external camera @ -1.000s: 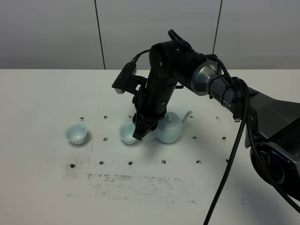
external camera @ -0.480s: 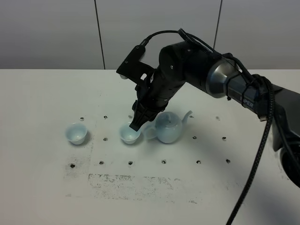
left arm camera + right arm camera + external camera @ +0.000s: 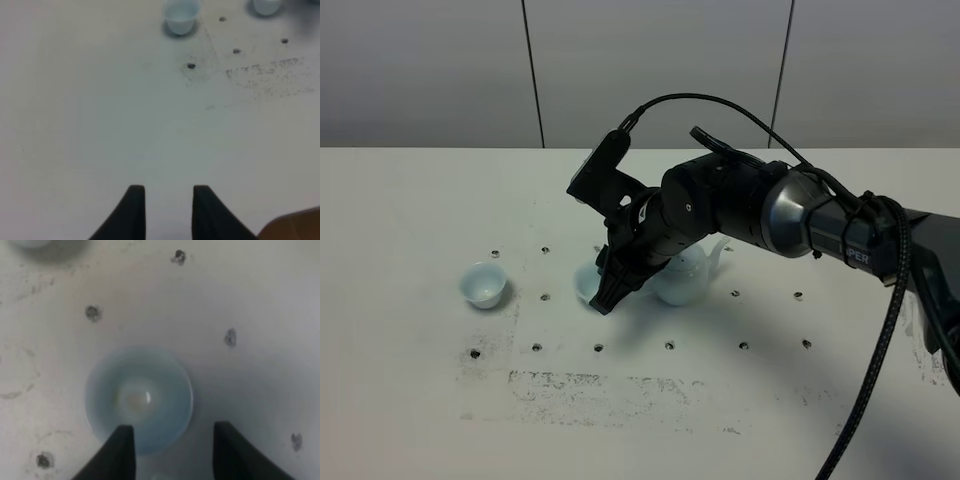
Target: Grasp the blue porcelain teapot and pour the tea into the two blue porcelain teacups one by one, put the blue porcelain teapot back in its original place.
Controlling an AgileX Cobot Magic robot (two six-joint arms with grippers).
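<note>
The blue porcelain teapot (image 3: 686, 278) stands on the white table (image 3: 410, 210), half hidden behind my right arm. One teacup (image 3: 483, 285) sits apart at the left. The other teacup (image 3: 586, 281) is just left of the teapot, partly covered by my right gripper (image 3: 606, 299). In the right wrist view that teacup (image 3: 138, 400) lies directly below, and my right gripper (image 3: 175, 452) is open, its fingertips (image 3: 122, 450) over the cup's near rim, holding nothing. My left gripper (image 3: 167, 212) hovers open over bare table, far from both teacups (image 3: 181, 17).
Screw holes dot the table (image 3: 669, 345), and a scuffed dark patch (image 3: 620, 390) runs along the front. A black cable (image 3: 880, 330) hangs from my right arm. A brown corner (image 3: 295, 225) shows at the edge of the left wrist view.
My right arm has rotated, and its gripper now points down at the cup beside the teapot. Teapot and cups have stayed put. The left gripper is unchanged.
</note>
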